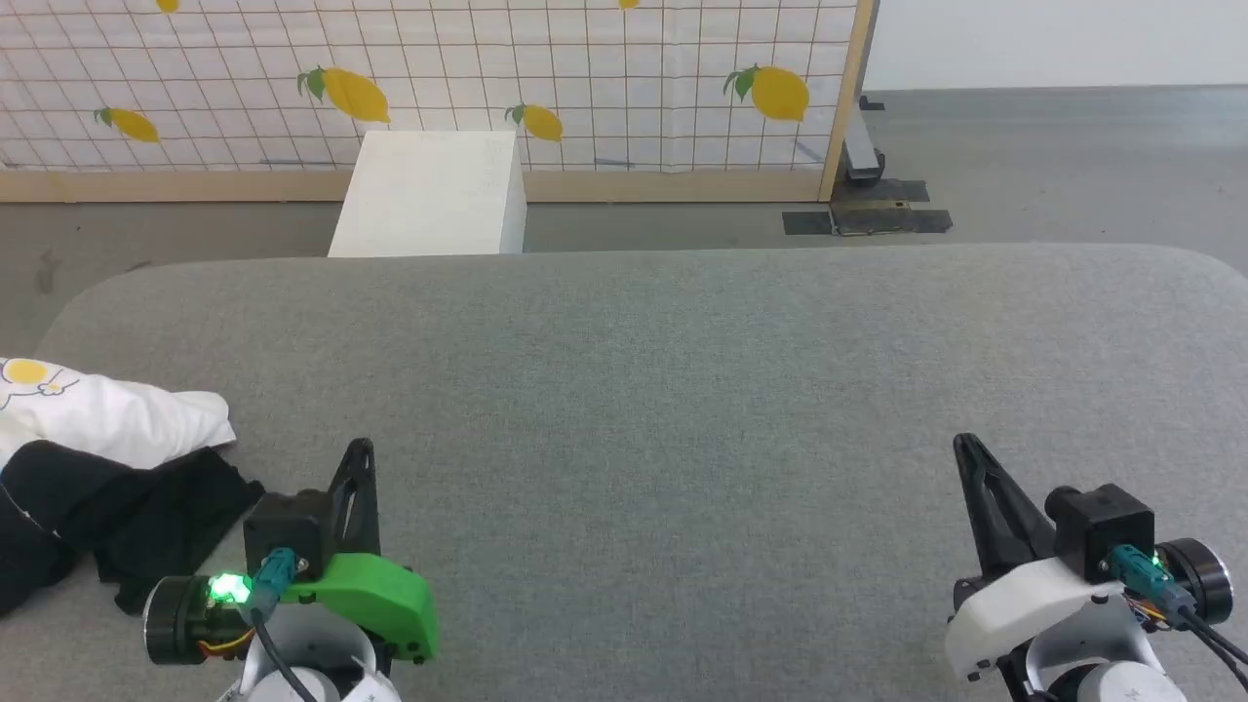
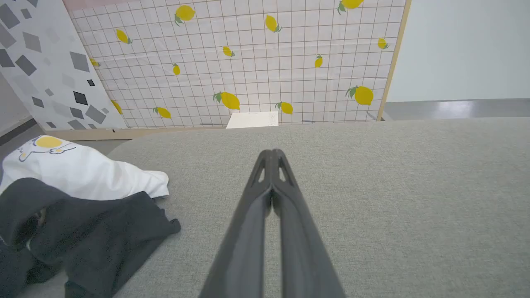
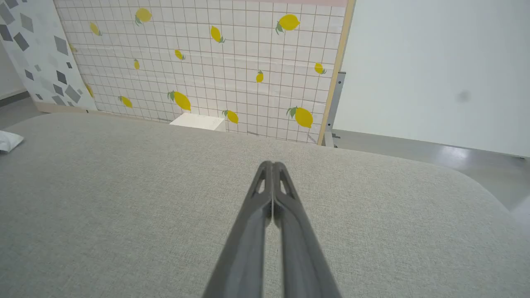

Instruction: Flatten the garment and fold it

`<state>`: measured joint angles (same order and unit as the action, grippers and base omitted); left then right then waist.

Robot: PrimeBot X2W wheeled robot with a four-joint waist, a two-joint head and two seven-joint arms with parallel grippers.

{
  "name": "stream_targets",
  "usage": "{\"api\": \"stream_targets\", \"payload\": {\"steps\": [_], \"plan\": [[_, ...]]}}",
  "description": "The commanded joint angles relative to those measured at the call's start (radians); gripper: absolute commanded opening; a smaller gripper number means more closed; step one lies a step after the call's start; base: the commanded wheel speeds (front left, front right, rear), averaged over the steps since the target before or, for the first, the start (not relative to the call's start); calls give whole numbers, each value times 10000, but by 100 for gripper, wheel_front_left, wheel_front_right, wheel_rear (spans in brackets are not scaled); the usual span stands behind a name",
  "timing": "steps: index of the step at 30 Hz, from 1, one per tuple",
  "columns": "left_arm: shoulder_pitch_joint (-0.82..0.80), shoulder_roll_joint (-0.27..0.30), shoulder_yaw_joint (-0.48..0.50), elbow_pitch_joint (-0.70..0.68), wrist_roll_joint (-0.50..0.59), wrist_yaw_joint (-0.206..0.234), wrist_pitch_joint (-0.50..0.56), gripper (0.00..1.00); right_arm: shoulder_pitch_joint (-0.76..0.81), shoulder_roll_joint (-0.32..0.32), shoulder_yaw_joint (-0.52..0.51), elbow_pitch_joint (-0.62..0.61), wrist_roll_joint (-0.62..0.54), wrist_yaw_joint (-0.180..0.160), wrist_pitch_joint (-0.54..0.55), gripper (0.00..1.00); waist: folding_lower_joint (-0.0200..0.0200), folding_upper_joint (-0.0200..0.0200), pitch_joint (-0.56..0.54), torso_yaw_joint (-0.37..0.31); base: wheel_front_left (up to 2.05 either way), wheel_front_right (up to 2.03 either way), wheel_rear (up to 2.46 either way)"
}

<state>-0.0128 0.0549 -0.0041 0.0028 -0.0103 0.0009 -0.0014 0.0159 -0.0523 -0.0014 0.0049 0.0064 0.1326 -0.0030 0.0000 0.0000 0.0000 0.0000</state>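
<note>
My left gripper and right gripper are both clenched tight with nothing in them, sitting over the near edge of the grey worktop. The shirt is bunched up at the left edge, just beside my left gripper.

Bright, even, diffuse light with only faint shadows. Pale glare patches sit on the floor in both wrist views, whose edges bow outward.
</note>
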Motion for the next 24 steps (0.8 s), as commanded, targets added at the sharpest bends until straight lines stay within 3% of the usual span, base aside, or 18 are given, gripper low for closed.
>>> {"api": "stream_targets", "payload": {"steps": [1,24], "plan": [[128,-47,41,-28,103,-9,14,0,-159,20,14,-49,-64,-19,30,0,0,0,0,0,0,0,0],[128,-47,41,-28,103,-9,14,0,-159,20,14,-49,-64,-19,30,0,0,0,0,0,0,0,0]]}}
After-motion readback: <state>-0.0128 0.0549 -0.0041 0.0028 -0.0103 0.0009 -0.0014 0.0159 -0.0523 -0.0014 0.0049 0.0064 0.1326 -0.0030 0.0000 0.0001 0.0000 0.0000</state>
